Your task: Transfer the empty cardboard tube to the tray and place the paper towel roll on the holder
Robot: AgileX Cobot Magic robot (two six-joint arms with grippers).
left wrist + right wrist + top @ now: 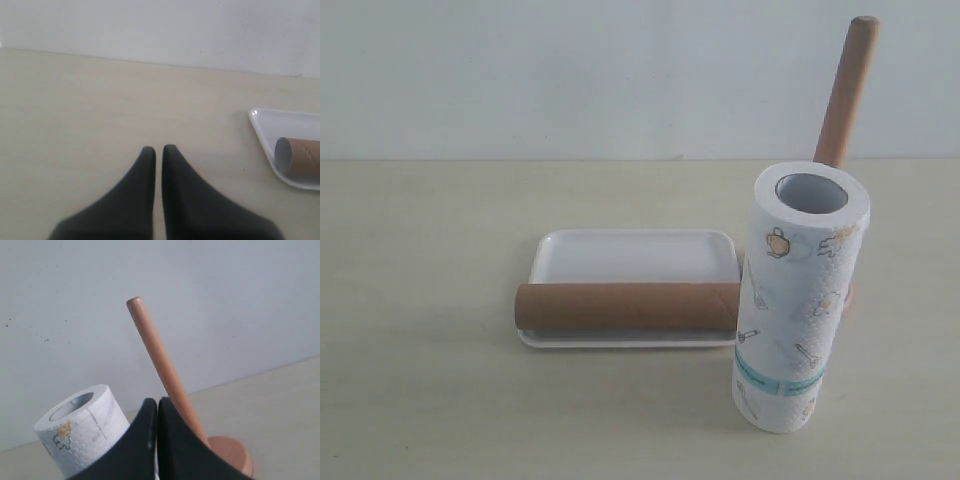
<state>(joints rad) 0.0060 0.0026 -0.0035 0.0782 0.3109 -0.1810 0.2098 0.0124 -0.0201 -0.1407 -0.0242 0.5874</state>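
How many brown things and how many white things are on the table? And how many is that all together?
Brown: 2, the cardboard tube and the wooden holder
White: 2, the tray and the paper towel roll
Total: 4

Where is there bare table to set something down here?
Bare: pale table left of the shallow white tray in the exterior view, and the strip behind it. Crowded: right side, where printed white paper towel roll, brown cardboard tube and wooden dowel holder bunch together.
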